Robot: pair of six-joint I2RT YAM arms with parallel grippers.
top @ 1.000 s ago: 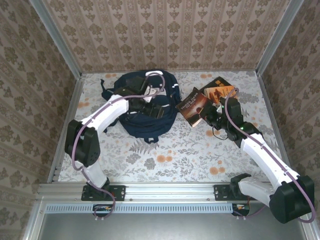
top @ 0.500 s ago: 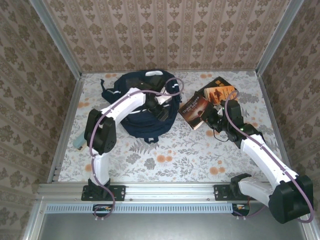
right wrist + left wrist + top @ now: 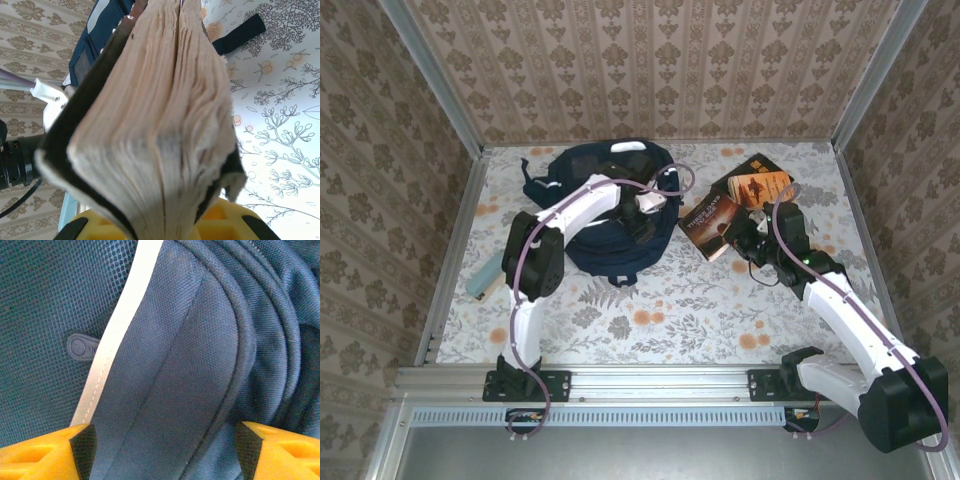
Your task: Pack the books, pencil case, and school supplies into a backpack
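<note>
Right gripper (image 3: 162, 227) is pinching a book (image 3: 150, 125). Left gripper (image 3: 162, 445), spread, is hovering over the backpack (image 3: 165, 340). Holding it open first is advisable.

My yellow fingers (image 3: 35, 455) are smooth matt plastic. The backpack (image 3: 200, 365) is coarse navy woven cloth, matt, its white stripe (image 3: 120, 325) smoother. The book (image 3: 160, 115) shows rough cream paper edges.
</note>
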